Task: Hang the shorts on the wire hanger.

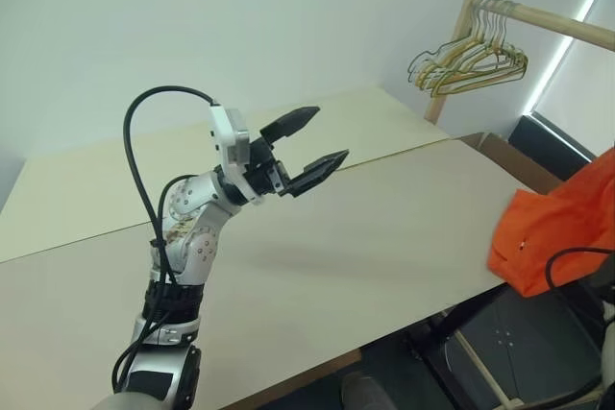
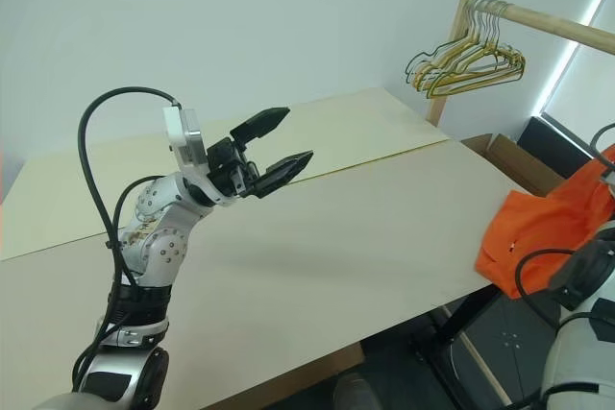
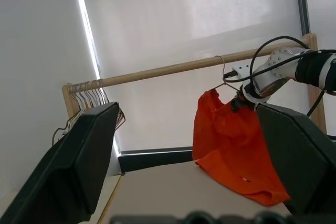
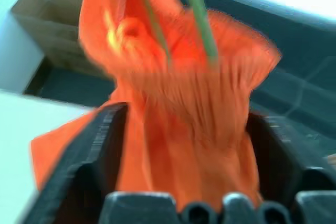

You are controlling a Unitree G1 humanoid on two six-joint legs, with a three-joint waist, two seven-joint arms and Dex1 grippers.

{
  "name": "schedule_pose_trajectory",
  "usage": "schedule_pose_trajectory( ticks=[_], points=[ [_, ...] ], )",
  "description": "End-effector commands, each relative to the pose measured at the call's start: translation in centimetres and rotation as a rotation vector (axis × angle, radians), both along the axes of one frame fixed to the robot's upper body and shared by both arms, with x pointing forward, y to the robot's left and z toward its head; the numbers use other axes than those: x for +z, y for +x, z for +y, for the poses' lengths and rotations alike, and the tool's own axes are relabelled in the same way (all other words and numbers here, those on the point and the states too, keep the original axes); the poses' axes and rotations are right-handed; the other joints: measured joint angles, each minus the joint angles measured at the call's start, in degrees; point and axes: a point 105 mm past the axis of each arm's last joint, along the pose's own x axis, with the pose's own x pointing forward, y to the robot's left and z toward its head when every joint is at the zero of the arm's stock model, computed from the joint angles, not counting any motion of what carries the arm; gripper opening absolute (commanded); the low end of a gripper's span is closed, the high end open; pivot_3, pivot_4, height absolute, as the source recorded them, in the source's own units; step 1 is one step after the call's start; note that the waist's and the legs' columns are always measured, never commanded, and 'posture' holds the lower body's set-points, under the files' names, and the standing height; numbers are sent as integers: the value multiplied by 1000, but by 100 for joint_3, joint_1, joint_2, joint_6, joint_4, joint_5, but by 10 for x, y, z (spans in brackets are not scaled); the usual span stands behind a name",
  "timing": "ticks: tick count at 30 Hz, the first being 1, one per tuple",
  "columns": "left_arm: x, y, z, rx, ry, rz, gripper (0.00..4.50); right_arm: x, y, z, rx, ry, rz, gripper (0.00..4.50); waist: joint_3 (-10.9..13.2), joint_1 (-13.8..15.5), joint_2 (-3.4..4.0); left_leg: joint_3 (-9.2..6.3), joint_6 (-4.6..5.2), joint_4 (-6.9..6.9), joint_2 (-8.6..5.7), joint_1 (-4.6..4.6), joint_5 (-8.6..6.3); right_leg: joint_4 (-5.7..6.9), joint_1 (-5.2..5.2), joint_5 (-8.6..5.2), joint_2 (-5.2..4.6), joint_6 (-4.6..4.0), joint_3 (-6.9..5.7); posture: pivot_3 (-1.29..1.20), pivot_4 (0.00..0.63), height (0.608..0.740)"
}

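So the shorts (image 3: pixel 231 150) are seen draped over the wire hanger (image 4: pixel 202 22), which is hooked on the wooden rail (image 3: pixel 173 68) off the right end of the bench (image 1: pixel 365 256); their lower hem is resting on the bench corner. The right tool (image 4: pixel 181 145) is spread wide right around the gathered orange fabric, with the cloth bunched between the two fingers, though it can't really be told whether anything is pinched. The left tool (image 1: pixel 312 146) is held up over the middle of the bench, fingers parted and nothing gripped, well apart from the shorts. A bunch of yellow-gold hangers (image 1: pixel 471 62) is hung at the far end of the rail.
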Motion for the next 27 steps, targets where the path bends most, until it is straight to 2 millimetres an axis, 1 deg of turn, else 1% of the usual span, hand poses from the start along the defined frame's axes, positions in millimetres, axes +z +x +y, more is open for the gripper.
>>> schedule_pose_trajectory(
  ticks=[1,4,8,12,15,17,19,23,25,27],
  points=[
    [9,-4,1,-2,-4,-51,4500,36,-3,2,-49,-132,-77,4471,0,0,0,0,0,0,1,0,0,0,0,0,0,0,0,-209,0,740],
    [9,-3,1,-3,-3,-54,4500,45,-5,12,-76,-199,-71,4471,-1,-3,1,2,0,1,1,0,0,1,-1,2,1,3,4,-214,0,740],
    [10,-4,0,-7,-3,-58,4500,65,-6,29,-75,-373,-67,4471,-2,5,3,6,0,3,1,0,0,5,-4,4,0,7,11,-216,0,740],
    [11,-5,-1,-17,-9,-63,4500,85,3,53,13,-566,-120,4471,-3,7,4,7,1,3,1,0,0,5,-6,5,0,9,13,-206,0,740],
    [12,-7,0,-21,-19,-67,4500,93,16,76,138,-672,-159,4471,-3,-1,4,7,1,3,1,1,-1,3,-6,6,1,10,13,-191,0,740],
    [12,-7,2,-13,-17,-68,4500,93,28,91,234,-708,-162,4471,-2,-5,3,9,1,3,0,3,-1,4,-6,6,0,11,15,-180,0,740],
    [10,-8,5,0,-13,-65,4500,90,42,112,363,-725,-166,4471,-2,-9,3,10,1,3,0,6,-1,5,-6,7,1,11,17,-174,0,740],
    [3,-6,19,54,16,-33,4500,83,67,166,652,-809,-164,4471,-2,-16,3,9,1,2,3,9,-1,7,-6,8,5,10,17,-159,0,740],
    [1,-6,26,80,31,-19,4500,77,74,187,763,-836,-146,4471,-1,7,2,7,1,2,5,11,-1,7,-6,8,6,9,16,-140,0,740],
    [-1,-6,34,110,49,-11,4500,70,79,200,844,-811,-156,4471,0,65,-1,2,1,3,5,19,-1,7,-10,9,5,8,13,-140,0,740]
  ],
)
